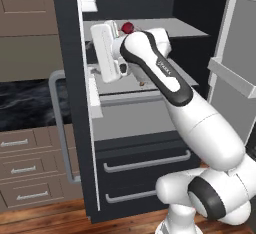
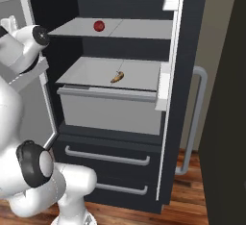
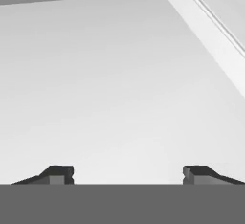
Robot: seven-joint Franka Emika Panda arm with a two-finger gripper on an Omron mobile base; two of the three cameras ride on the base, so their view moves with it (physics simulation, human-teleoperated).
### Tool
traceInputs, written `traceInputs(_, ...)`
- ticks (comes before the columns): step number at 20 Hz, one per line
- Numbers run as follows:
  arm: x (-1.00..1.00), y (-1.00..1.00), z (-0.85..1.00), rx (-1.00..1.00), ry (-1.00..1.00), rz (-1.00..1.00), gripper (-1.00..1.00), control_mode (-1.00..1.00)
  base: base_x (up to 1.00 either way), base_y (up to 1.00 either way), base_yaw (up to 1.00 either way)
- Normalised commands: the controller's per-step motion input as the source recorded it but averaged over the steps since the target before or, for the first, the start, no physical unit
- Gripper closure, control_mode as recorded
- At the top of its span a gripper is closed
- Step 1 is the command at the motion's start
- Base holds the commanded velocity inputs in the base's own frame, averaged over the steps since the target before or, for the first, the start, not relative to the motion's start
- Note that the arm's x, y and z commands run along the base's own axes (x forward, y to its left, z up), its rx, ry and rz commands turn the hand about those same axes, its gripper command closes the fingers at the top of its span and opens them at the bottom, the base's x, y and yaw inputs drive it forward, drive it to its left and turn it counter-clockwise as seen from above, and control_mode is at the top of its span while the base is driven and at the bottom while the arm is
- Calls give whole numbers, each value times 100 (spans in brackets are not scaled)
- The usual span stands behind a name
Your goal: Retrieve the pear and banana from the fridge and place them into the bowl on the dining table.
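Observation:
The fridge (image 1: 67, 78) (image 2: 192, 27) stands open, pale grey inside. The banana (image 2: 117, 77), small and yellow-brown, lies on the middle shelf (image 2: 139, 72) above a grey bin. My arm's white wrist (image 1: 107, 53) is in front of the fridge, by the open left door, and the arm hides the fingers there. In the hand view my gripper (image 3: 128, 173) is open facing the bare pale inside of the left door, with nothing between the two dark fingertips (image 3: 58, 174). The bowl and the dining table are out of view.
The pear, small, red and round, sits on the upper shelf. Two dark lower drawers (image 2: 105, 156) have grey bar handles. An open door with shelves (image 1: 235, 78) stands at the right, tan drawer cabinets (image 1: 25, 168) at the left.

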Motion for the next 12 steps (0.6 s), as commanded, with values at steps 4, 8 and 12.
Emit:
traceInputs(4, -58, -69, 46, -5, -13, -12, -100, -100, 0, 0, 0)
traceInputs(8, -52, -100, -6, -7, -7, -2, -100, -100, 0, 0, 0)
traceInputs(12, -28, -100, -39, -9, 0, 0, -100, -100, 0, 0, 0)
